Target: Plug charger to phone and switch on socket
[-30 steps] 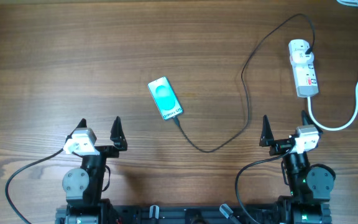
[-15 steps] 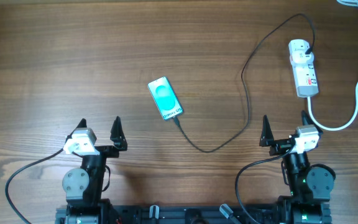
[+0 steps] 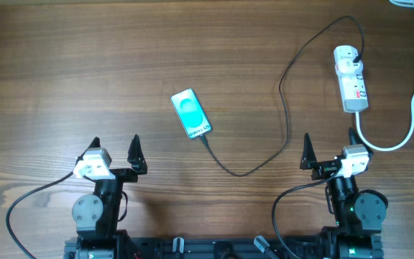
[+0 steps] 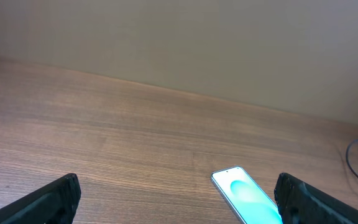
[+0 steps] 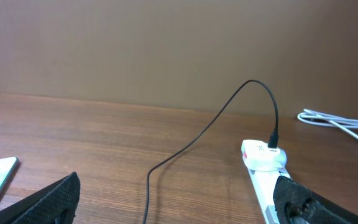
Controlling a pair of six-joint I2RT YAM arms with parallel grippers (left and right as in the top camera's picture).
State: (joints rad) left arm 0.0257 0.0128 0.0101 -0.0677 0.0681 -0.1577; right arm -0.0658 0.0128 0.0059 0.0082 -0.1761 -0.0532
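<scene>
While our left claw (image 3: 115,144) and right claw (image 3: 329,140) both hang wide open and empty near the front edge of the table (image 3: 63,65), we see the phone (image 3: 191,114) lying flat, screen up, farther out between them. From the phone's near end the charger (image 3: 286,122) loops right and away to its white adapter (image 3: 346,55), seated in the far end of the socket (image 3: 353,90) beyond the right claw; whether the plug tip sits in the phone we cannot tell.

Even, soft light; faint shadows; pics sharp, no glare or blur.
</scene>
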